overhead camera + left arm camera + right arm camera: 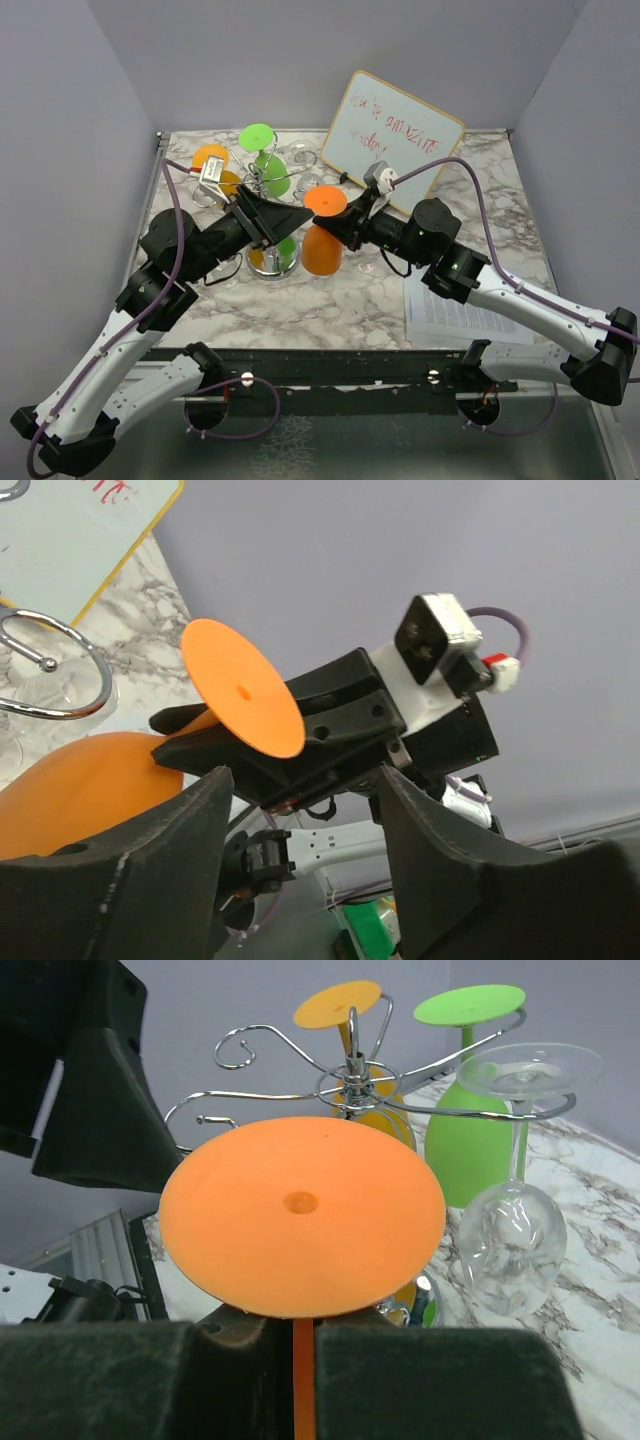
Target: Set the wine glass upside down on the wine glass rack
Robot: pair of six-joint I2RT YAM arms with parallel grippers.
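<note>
My right tool [347, 226] is clamped on the stem of the orange wine glass [322, 252]. The glass hangs foot-up in the middle of the top view, just right of the wine glass rack [272, 262]; its bowl is well clear of the tabletop [340, 300]. My left tool [298, 216] hangs with its jaws apart and empty, just left of the glass. The tabletop is white marble with grey veins, boxed in by plain pale grey walls. A whiteboard [392, 140] with red scribble stands at the upper right, and a printed sheet [450, 312] lies at the lower right. A green glass [470, 1150], a clear glass [512, 1245] and a yellow-orange glass [345, 1005] hang on the rack.
</note>
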